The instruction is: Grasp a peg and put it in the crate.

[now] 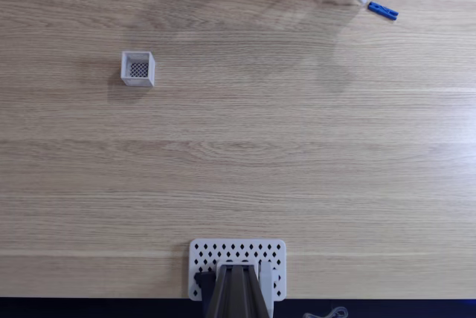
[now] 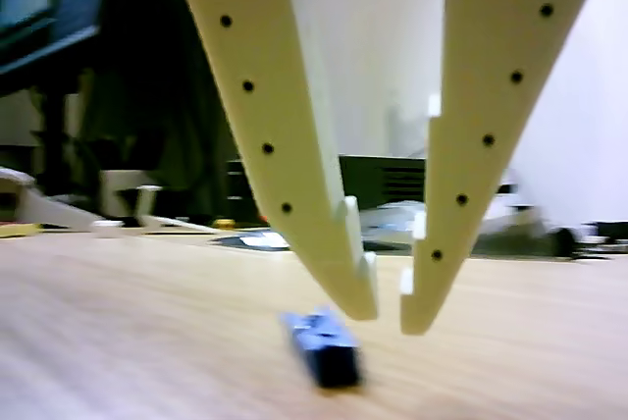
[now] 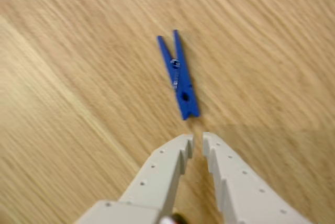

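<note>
Gripper (image 3: 198,139) fingers stand nearly together with a thin gap between the tips, holding nothing; the blue peg (image 3: 179,75) lies flat on the wooden table (image 1: 297,154) just beyond them at 12 o'clock in the wrist view; the crate (image 1: 137,68) sits well apart, toward 9 o'clock in the fixed view.

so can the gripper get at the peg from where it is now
Probably yes. The gripper hangs just short of the peg, which lies flat on bare table with nothing between them. Its fingertips stand only a narrow gap apart, so it would likely need to open wider first.
</note>
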Robot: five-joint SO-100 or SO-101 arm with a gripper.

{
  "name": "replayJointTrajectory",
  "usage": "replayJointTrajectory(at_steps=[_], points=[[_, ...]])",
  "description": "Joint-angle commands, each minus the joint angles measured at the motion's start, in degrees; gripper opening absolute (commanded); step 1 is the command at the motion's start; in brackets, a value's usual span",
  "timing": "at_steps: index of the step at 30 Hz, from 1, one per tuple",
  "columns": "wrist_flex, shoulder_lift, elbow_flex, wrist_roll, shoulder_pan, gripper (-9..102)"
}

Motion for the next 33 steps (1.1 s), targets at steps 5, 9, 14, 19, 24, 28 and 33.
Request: replayJointTrajectory(at_steps=[5,9,14,19,24,28,33], points=[[-1.1,3.2,-6.7,1.6,-0.8,17],[-1.1,2.8,-10.4,1.2,0.5,20],[-1.1,1.0,-13.4,1.1,1.0,19],[-1.1,-5.5,-15.2,1.1,1.7,19],[-1.8,-8.5,-15.6,1.1,1.9,19],[-5.9,-9.1,-15.0,1.0,4.4,19],[-8.5,-9.4,-12.7,1.0,5.2,19]])
